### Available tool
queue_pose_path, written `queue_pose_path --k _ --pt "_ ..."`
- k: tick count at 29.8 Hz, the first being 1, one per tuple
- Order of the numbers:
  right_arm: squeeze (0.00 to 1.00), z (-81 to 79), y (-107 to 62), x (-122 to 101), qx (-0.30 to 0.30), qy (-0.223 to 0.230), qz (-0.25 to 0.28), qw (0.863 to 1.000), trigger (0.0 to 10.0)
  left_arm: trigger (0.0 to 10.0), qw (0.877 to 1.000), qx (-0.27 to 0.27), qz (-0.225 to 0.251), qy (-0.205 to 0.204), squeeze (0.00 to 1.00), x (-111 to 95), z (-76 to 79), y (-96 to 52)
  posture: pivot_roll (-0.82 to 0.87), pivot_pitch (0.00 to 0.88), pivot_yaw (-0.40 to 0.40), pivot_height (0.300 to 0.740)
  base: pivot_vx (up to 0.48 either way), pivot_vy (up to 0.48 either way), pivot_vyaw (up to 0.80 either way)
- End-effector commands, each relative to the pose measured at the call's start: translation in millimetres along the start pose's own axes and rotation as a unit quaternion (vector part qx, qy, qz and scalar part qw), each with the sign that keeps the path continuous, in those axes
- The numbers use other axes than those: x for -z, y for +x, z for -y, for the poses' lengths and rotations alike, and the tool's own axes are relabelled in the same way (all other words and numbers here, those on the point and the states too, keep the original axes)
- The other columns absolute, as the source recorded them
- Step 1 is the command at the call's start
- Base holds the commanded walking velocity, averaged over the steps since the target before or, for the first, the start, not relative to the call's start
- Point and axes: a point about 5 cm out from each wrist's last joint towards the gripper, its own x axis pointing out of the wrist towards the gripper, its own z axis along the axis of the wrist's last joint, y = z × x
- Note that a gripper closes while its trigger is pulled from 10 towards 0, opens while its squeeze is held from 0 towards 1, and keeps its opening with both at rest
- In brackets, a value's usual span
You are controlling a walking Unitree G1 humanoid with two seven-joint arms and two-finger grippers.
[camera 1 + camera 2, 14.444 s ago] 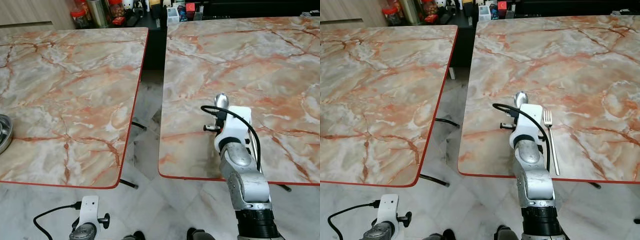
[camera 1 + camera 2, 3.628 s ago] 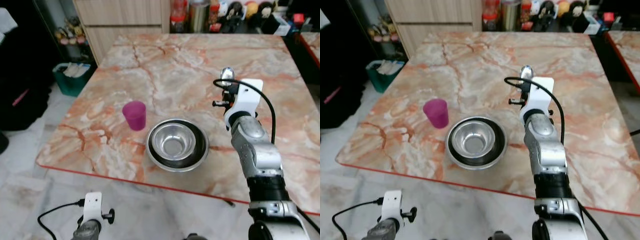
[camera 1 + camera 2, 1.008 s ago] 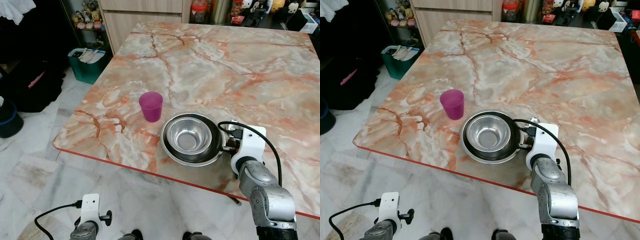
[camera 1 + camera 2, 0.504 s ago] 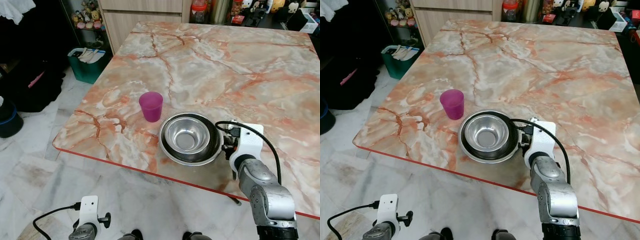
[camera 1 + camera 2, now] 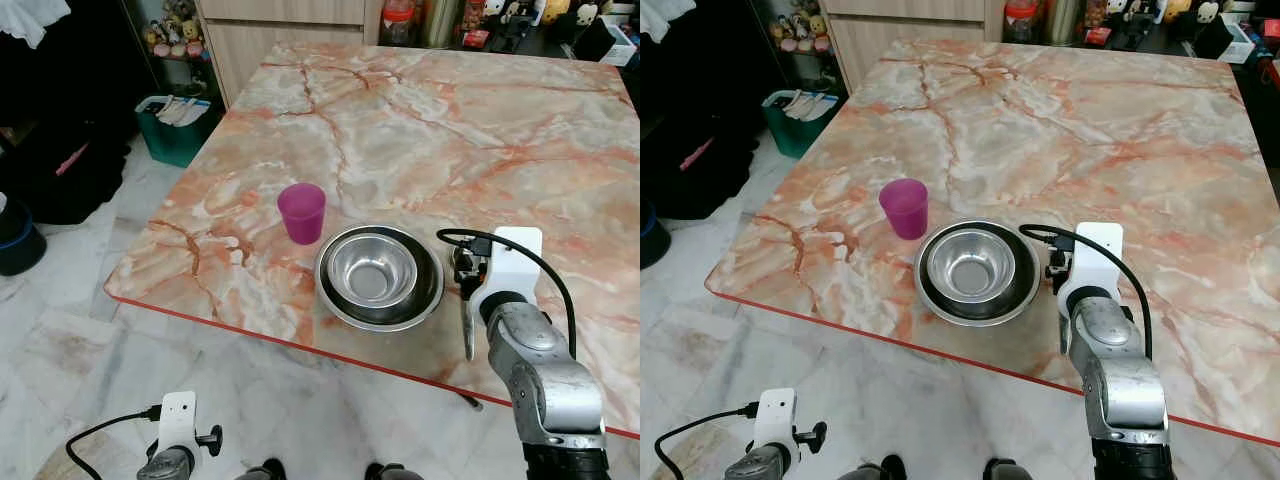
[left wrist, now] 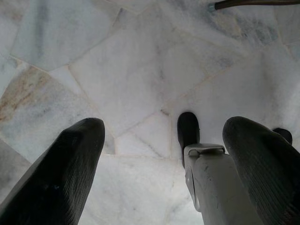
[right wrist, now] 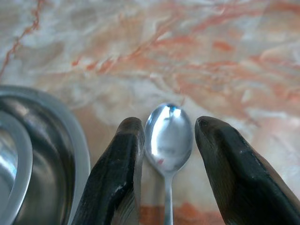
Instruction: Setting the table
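Right gripper (image 7: 166,159) spread wide astride shiny metal spoon (image 7: 168,136) — not pinching it, spoon flat on marble table (image 5: 420,110), just right of steel bowl (image 5: 378,275), handle toward near edge.

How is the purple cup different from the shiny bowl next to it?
The purple cup is a see-through purple, and the shiny bowl is bare metal. The cup is narrow and stands taller; the bowl is wide and low, with a dark ring under its rim. Both sit upright on the marble table, close together.
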Motion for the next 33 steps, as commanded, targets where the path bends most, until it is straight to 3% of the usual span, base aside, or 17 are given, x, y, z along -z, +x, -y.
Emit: queue_pose_path --k 1,6,12,17,21,26,27,33 --pt "0.00 5.7 -2.2 -22.6 0.021 0.000 0.061 0.998 10.0 10.0 1.000 -0.007 -0.018 -0.009 0.00 9.0 -6.2 -1.9 -0.13 0.193 0.062 0.740 0.000 0.000 0.00" --pt "0.00 2.4 -0.5 -38.1 0.019 0.026 0.123 0.992 10.0 10.0 1.000 -0.008 -0.018 -0.003 0.00 10.9 -5.6 -2.5 -0.13 0.194 0.061 0.740 0.000 0.000 0.00" --pt "0.00 -10.3 5.7 -45.5 -0.002 0.025 0.147 0.989 10.0 10.0 1.000 -0.008 -0.020 0.017 0.00 13.0 -2.4 -2.8 -0.12 0.195 0.048 0.740 0.000 0.000 0.00" --pt "0.00 -16.1 15.1 -44.4 0.001 0.026 0.149 0.988 10.0 10.0 1.000 -0.010 -0.022 0.018 0.00 13.2 -2.7 -2.8 -0.13 0.183 0.052 0.740 0.000 -0.408 0.00" --pt "0.00 -22.6 17.6 -34.3 -0.005 -0.010 0.170 0.985 10.0 10.0 0.999 -0.014 -0.023 0.019 0.00 12.8 -4.7 -2.7 -0.15 0.133 0.052 0.740 0.000 -0.480 0.00" --pt "0.00 -22.6 17.2 -20.2 -0.015 -0.008 0.162 0.987 10.0 10.0 0.999 -0.015 -0.024 0.020 0.00 12.5 -4.7 -2.6 -0.17 0.105 0.057 0.740 0.000 -0.480 0.00" --pt "0.00 -19.4 17.1 -14.8 -0.013 -0.014 0.159 0.987 10.0 10.0 0.999 -0.015 -0.021 0.020 0.00 10.8 -4.5 -2.2 -0.17 0.061 0.061 0.740 0.000 -0.360 0.00" --pt "0.00 -6.1 22.6 2.0 -0.009 -0.033 0.153 0.988 10.0 10.0 1.000 -0.012 -0.008 0.013 0.00 2.6 2.5 0.0 -0.17 0.019 0.036 0.740 0.000 -0.341 0.00"
